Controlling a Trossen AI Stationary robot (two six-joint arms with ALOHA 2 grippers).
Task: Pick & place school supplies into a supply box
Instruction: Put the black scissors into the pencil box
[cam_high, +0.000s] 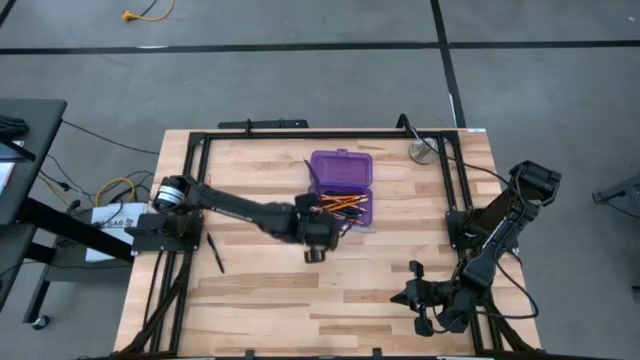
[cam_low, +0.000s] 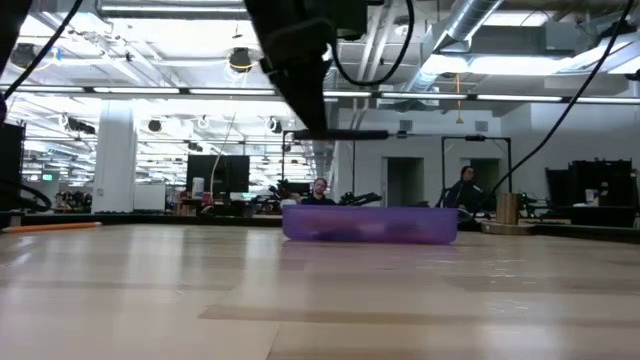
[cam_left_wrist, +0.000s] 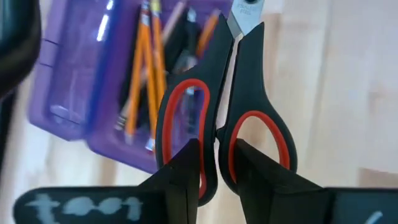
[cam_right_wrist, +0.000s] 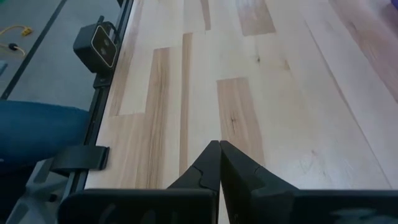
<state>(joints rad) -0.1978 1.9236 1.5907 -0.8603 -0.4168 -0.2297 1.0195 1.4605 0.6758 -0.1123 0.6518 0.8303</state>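
Note:
The scissors (cam_left_wrist: 230, 93), black handles with red linings, are in my left gripper (cam_left_wrist: 216, 155), which is shut on them. In the high view the left gripper (cam_high: 318, 235) hovers at the near edge of the purple supply box (cam_high: 341, 185). The box (cam_left_wrist: 93, 81) lies open on the table, with orange pencils (cam_left_wrist: 146, 68) and dark pens in its tray. In the low view the box (cam_low: 370, 224) rests flat and the left arm comes down above it. My right gripper (cam_right_wrist: 219, 149) is shut on nothing, low over the near right part of the table (cam_high: 425, 300). My left gripper pinches the scissors between its two fingers at the inner bars of the handles (cam_left_wrist: 219, 134), where the two loops meet. One fingertip (cam_left_wrist: 189, 168) lies over each loop. The fingers lie along the scissors, whose blades point away from the gripper. The scissors are lifted clear of the table.
One black pen (cam_high: 218, 258) lies on the table near the left arm's base. A round silver disc (cam_high: 422, 151) sits at the far right corner. A black frame runs along the table's edges (cam_high: 200, 180). Bare wood lies between the two grippers (cam_high: 370, 280).

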